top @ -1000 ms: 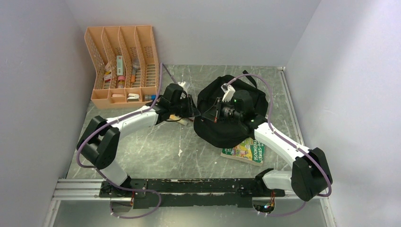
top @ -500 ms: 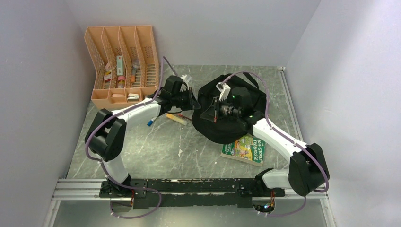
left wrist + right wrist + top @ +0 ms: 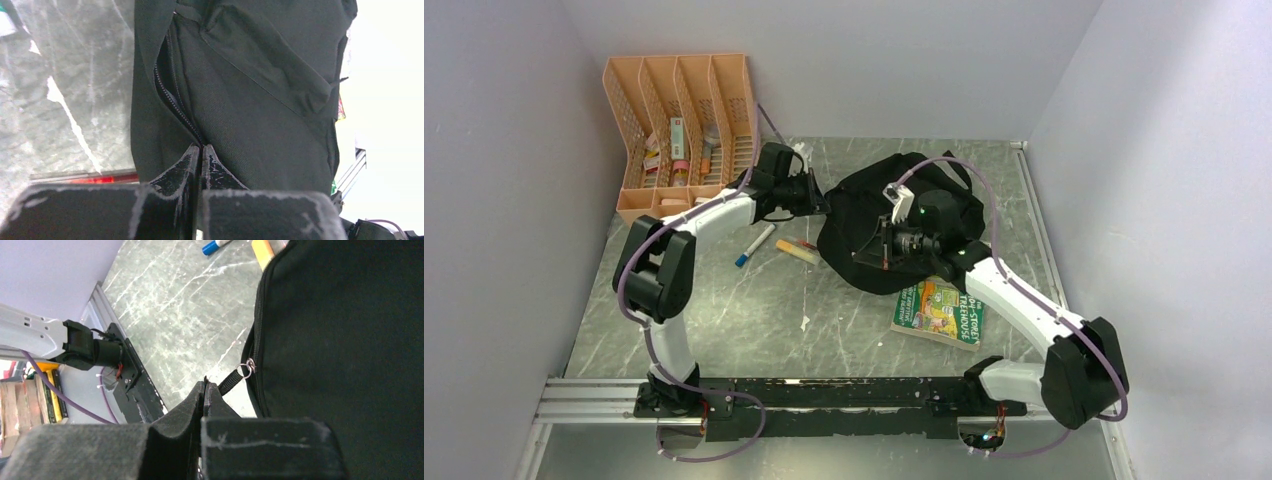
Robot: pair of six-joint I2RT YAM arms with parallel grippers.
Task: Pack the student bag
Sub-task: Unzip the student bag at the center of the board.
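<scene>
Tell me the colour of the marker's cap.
Blue. The marker lies left of the student bag; the top external view shows it best.

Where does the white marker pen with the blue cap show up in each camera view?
Top external: the white marker pen with the blue cap lies on the grey table, left of the black fabric backpack.
Left wrist: not in it; the backpack fills the view.
Right wrist: only its blue end shows, at the top edge.
Shared landmark: the backpack, in all three.
</scene>
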